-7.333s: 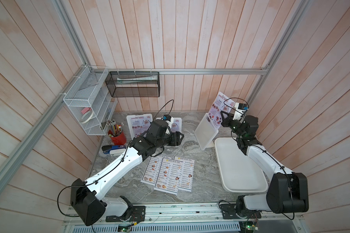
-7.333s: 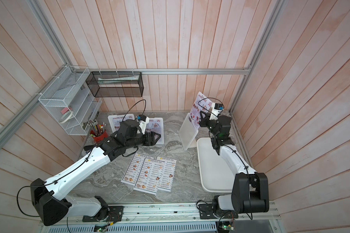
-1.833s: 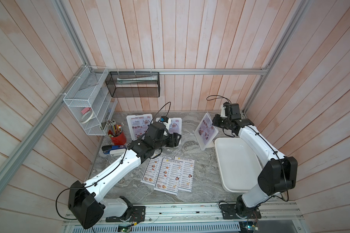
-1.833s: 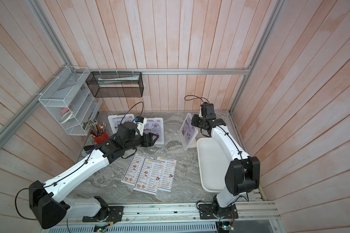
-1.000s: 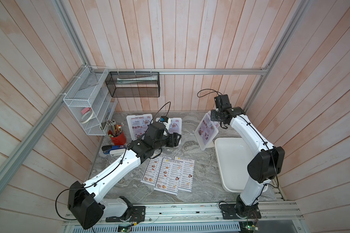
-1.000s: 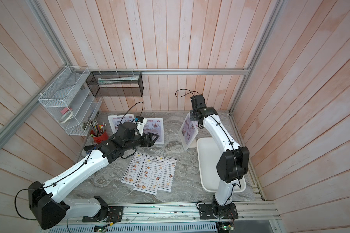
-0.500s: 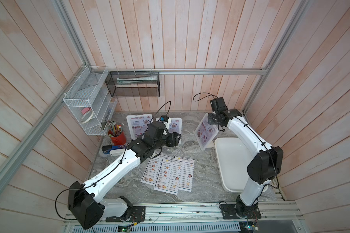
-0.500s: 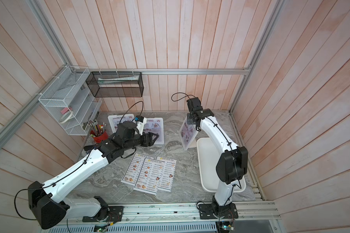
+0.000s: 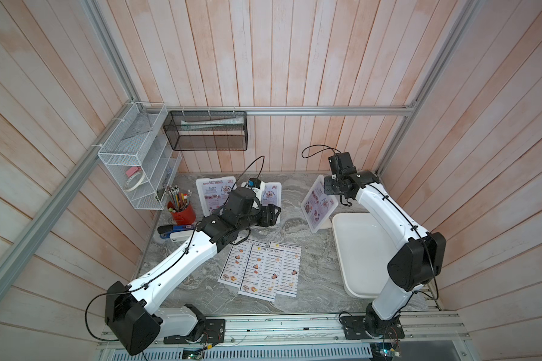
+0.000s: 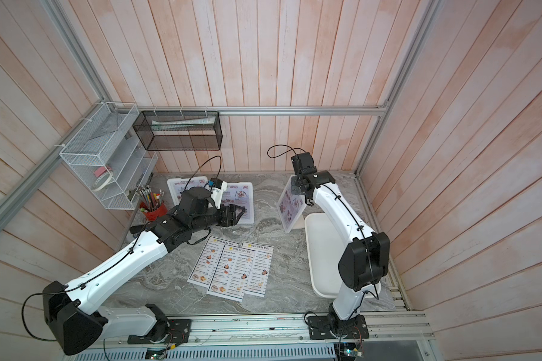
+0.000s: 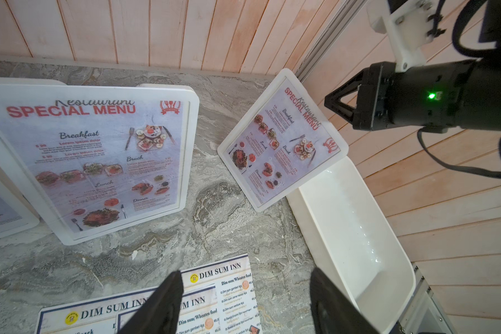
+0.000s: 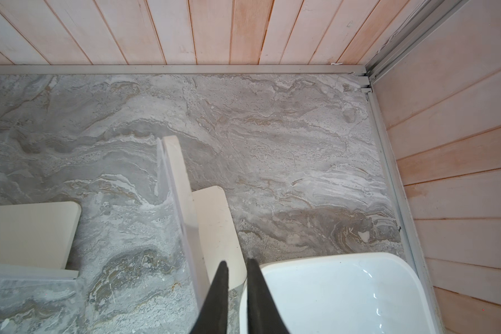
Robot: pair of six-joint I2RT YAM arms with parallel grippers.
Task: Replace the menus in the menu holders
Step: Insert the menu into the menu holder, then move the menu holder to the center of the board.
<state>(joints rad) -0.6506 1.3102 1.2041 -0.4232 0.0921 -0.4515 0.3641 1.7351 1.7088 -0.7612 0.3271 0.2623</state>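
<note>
In both top views a holder point(image 9: 318, 203) point(image 10: 290, 206) stands near the back right corner of the grey marble table point(image 9: 319, 272). Its long axis points up and it leans back, with the lilac face toward the left edge. It is just beside the tray point(image 9: 357, 250). Pale plank walls point(image 9: 263, 62) surround the table.

In the left wrist view, the left gripper point(image 11: 243, 306) has its jaws wide over the flat DIM SUM INN menus point(image 11: 229, 277).

In the right wrist view, the right gripper point(image 12: 237, 289) has its jaws all but closed and empty, by the holder's back.

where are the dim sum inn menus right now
In both top views the dim sum menus lie fanned mid-table, between left arm and white tray.
</note>
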